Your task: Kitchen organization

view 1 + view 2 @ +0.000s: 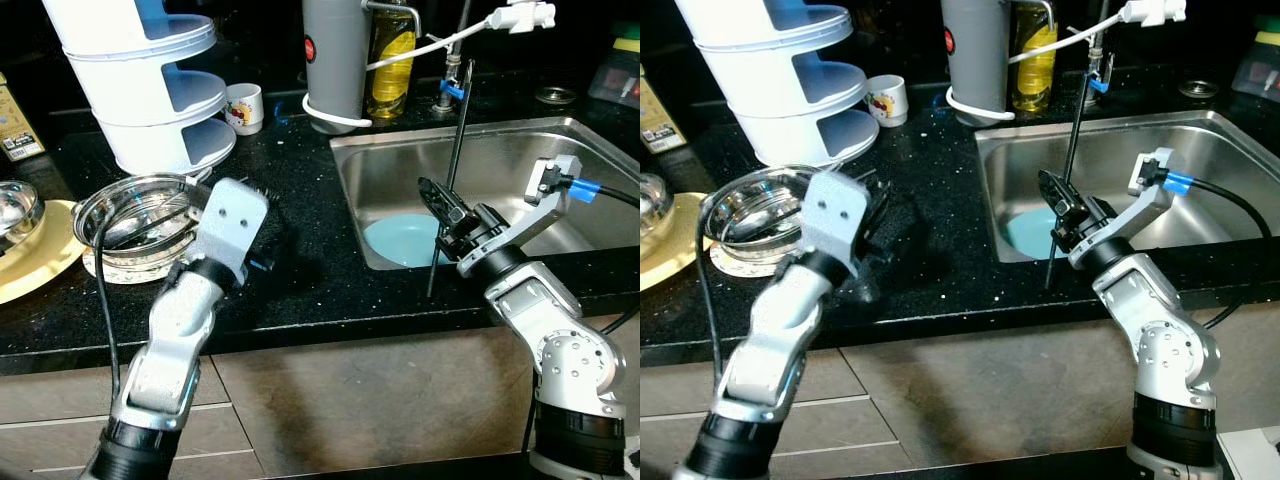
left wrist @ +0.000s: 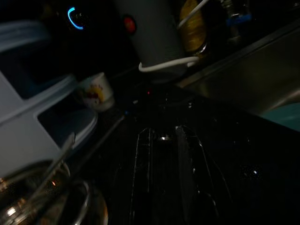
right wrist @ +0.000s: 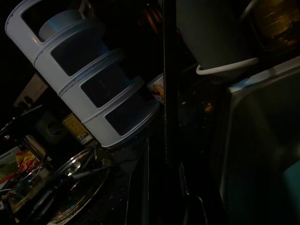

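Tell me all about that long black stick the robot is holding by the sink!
The long black stick is thin, straight and dark, maybe metal. It stands almost upright, leaning slightly, at the sink's front left edge. The right gripper pinches it low down between two black fingers. Its top reaches up near the tap, and its bottom end points down at the counter's front edge.

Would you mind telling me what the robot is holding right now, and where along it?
The right hand grips a thin black rod near its lower end, standing upright at the sink's front edge.
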{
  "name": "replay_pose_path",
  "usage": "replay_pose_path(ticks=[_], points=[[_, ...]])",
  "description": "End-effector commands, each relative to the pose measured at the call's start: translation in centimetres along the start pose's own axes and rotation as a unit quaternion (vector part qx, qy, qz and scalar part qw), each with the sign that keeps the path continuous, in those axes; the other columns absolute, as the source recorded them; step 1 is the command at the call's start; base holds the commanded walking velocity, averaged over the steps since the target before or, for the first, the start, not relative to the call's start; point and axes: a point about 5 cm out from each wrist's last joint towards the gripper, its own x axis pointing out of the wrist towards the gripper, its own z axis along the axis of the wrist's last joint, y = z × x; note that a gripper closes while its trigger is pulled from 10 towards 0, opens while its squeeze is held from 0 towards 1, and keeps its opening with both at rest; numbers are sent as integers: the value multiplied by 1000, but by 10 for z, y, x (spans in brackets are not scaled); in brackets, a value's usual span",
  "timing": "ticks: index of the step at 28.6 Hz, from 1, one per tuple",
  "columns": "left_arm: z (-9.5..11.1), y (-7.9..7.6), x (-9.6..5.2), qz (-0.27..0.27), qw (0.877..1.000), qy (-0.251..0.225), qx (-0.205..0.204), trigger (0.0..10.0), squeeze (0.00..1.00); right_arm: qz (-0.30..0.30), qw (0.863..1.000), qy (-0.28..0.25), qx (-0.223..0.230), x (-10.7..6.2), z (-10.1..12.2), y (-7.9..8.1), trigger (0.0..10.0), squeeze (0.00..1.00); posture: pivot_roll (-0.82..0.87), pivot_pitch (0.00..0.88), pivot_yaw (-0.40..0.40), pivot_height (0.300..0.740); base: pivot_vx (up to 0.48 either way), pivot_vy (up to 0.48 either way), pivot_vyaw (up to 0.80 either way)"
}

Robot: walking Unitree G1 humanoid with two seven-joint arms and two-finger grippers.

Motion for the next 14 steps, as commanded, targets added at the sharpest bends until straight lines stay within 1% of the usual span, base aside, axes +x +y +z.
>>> replay_pose_path(ticks=[1, 2, 3, 8, 9, 10, 11, 12, 13, 14], points=[[-9, 0, -5, 6, 1000, 23, -18, 10000, 608, 1, 1000, 6, -3, 2, -3, 1, 10000, 0, -65, 0, 35, 740, 0, 0, 0], [-10, -1, -7, 8, 999, 25, -25, 10000, 824, 1, 1000, 6, -3, 2, -2, 1, 10000, 0, -66, 0, 35, 740, 0, 0, 0], [-10, -1, -7, 9, 999, 26, -27, 10000, 1000, 0, 1000, 6, -3, 2, -2, 1, 10000, 0, -65, 0, 34, 740, 0, 0, 0], [-7, -2, -9, 18, 999, 27, -22, 10000, 1000, 0, 1000, 6, -4, 1, -3, 0, 10000, 0, -65, 0, 36, 740, 0, 0, 0], [-5, -2, -9, 20, 999, 27, -19, 10000, 922, 0, 1000, 6, -4, 1, -3, 0, 10000, 0, -64, 0, 36, 740, 0, 0, 0], [-5, -2, -9, 20, 999, 27, -19, 10000, 922, 0, 1000, 6, -4, 1, -3, 0, 10000, 0, -64, 0, 36, 740, 0, 0, 0], [-4, -2, -9, 22, 999, 26, -15, 10000, 271, 0, 1000, 5, -3, 1, -2, 0, 10000, 0, -64, 0, 36, 740, 0, 0, 0], [-4, -2, -9, 22, 999, 26, -15, 10000, 271, 0, 1000, 5, -3, 1, -2, 0, 10000, 0, -64, 0, 36, 740, 0, 0, 0], [-2, -1, -9, 23, 999, 24, -10, 10000, 0, 0, 1000, 5, -3, 1, -2, 0, 10000, 0, -61, 0, 36, 740, 0, 0, 0], [1, 0, -9, 25, 999, 20, 0, 10000, 0, 0, 1000, 6, -3, 1, -2, 0, 10000, 0, -61, 0, 36, 740, 0, 0, 0]])
